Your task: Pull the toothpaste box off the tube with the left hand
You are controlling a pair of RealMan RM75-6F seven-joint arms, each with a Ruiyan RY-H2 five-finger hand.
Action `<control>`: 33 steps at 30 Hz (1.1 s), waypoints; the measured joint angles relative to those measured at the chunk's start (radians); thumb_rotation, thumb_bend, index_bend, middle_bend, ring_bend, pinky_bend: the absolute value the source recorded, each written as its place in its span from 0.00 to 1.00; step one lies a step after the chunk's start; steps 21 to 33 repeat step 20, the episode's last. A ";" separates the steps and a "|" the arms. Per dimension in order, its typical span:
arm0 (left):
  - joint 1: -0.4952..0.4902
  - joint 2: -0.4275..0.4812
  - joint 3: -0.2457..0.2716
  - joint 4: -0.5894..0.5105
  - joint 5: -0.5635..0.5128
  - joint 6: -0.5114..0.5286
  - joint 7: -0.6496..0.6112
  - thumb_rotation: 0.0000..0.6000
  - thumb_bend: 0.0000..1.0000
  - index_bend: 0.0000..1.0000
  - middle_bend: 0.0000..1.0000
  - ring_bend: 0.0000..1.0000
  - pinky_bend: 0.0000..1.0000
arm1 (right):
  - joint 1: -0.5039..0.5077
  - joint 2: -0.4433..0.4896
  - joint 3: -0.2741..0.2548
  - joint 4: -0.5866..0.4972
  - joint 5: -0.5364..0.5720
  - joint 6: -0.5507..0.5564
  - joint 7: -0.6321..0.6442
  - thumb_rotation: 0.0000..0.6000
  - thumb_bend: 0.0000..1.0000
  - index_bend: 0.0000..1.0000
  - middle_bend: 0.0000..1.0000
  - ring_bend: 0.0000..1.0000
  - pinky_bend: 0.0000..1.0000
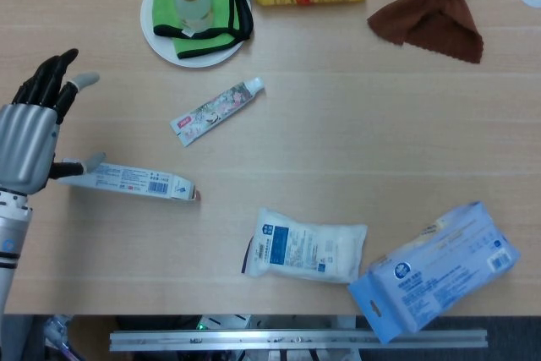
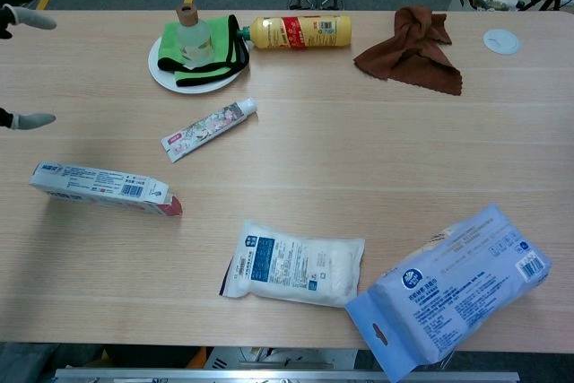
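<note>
Wooden worktop (image 1: 355, 150): the light, crushable toothpaste box (image 1: 135, 181) lies empty near the left edge, apart from the tube (image 1: 216, 112); left hand (image 1: 30, 128) hovers spread, holding nothing.
</note>
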 measured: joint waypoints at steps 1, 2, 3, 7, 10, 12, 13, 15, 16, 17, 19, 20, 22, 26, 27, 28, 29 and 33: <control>0.002 0.005 0.003 0.002 0.004 0.001 0.010 1.00 0.05 0.21 0.06 0.08 0.21 | -0.012 0.006 -0.006 -0.014 -0.003 0.012 -0.015 1.00 0.08 0.39 0.34 0.26 0.34; 0.005 0.010 0.007 0.005 0.009 0.003 0.022 1.00 0.05 0.21 0.06 0.08 0.21 | -0.023 0.011 -0.013 -0.028 -0.006 0.024 -0.031 1.00 0.08 0.39 0.34 0.26 0.34; 0.011 0.019 0.015 0.008 0.017 0.006 0.036 1.00 0.05 0.22 0.06 0.08 0.21 | -0.039 0.019 -0.021 -0.046 -0.010 0.039 -0.054 1.00 0.08 0.39 0.34 0.26 0.34; 0.037 0.047 0.040 0.015 0.033 0.019 0.044 1.00 0.05 0.23 0.07 0.08 0.21 | -0.084 0.043 -0.049 -0.103 -0.020 0.076 -0.129 1.00 0.08 0.39 0.34 0.26 0.34; 0.056 0.058 0.052 0.024 0.040 0.034 0.037 1.00 0.05 0.24 0.08 0.08 0.21 | -0.115 0.057 -0.067 -0.144 -0.023 0.094 -0.179 1.00 0.08 0.39 0.34 0.26 0.34; 0.069 0.064 0.058 0.032 0.043 0.043 0.027 1.00 0.05 0.24 0.09 0.08 0.21 | -0.127 0.063 -0.074 -0.165 -0.020 0.097 -0.198 1.00 0.08 0.39 0.34 0.26 0.34; 0.074 0.065 0.060 0.035 0.042 0.047 0.023 1.00 0.05 0.24 0.09 0.08 0.21 | -0.129 0.065 -0.075 -0.173 -0.019 0.096 -0.202 1.00 0.08 0.39 0.34 0.26 0.34; 0.083 0.068 0.063 0.042 0.038 0.048 0.016 1.00 0.05 0.24 0.09 0.08 0.21 | -0.130 0.072 -0.075 -0.188 -0.017 0.090 -0.207 1.00 0.08 0.39 0.34 0.26 0.34; 0.084 0.069 0.063 0.044 0.035 0.047 0.015 1.00 0.05 0.24 0.09 0.08 0.21 | -0.130 0.076 -0.074 -0.193 -0.016 0.085 -0.209 1.00 0.08 0.39 0.34 0.26 0.34; 0.085 0.070 0.063 0.045 0.032 0.046 0.016 1.00 0.05 0.24 0.09 0.08 0.21 | -0.128 0.079 -0.073 -0.197 -0.015 0.079 -0.210 1.00 0.08 0.39 0.34 0.26 0.34; 0.087 0.067 0.060 0.048 0.026 0.043 0.017 1.00 0.05 0.24 0.09 0.08 0.21 | -0.121 0.086 -0.069 -0.203 -0.011 0.063 -0.213 1.00 0.08 0.39 0.34 0.26 0.34; 0.088 0.065 0.060 0.050 0.025 0.042 0.018 1.00 0.05 0.24 0.09 0.08 0.21 | -0.117 0.088 -0.067 -0.204 -0.010 0.055 -0.214 1.00 0.08 0.39 0.34 0.26 0.34; 0.088 0.065 0.060 0.050 0.025 0.042 0.018 1.00 0.05 0.24 0.09 0.08 0.21 | -0.117 0.088 -0.067 -0.204 -0.010 0.055 -0.214 1.00 0.08 0.39 0.34 0.26 0.34; 0.088 0.065 0.060 0.050 0.025 0.042 0.018 1.00 0.05 0.24 0.09 0.08 0.21 | -0.117 0.088 -0.067 -0.204 -0.010 0.055 -0.214 1.00 0.08 0.39 0.34 0.26 0.34; 0.088 0.065 0.060 0.050 0.025 0.042 0.018 1.00 0.05 0.24 0.09 0.08 0.21 | -0.117 0.088 -0.067 -0.204 -0.010 0.055 -0.214 1.00 0.08 0.39 0.34 0.26 0.34; 0.088 0.065 0.060 0.050 0.025 0.042 0.018 1.00 0.05 0.24 0.09 0.08 0.21 | -0.117 0.088 -0.067 -0.204 -0.010 0.055 -0.214 1.00 0.08 0.39 0.34 0.26 0.34; 0.088 0.065 0.060 0.050 0.025 0.042 0.018 1.00 0.05 0.24 0.09 0.08 0.21 | -0.117 0.088 -0.067 -0.204 -0.010 0.055 -0.214 1.00 0.08 0.39 0.34 0.26 0.34; 0.088 0.065 0.060 0.050 0.025 0.042 0.018 1.00 0.05 0.24 0.09 0.08 0.21 | -0.117 0.088 -0.067 -0.204 -0.010 0.055 -0.214 1.00 0.08 0.39 0.34 0.26 0.34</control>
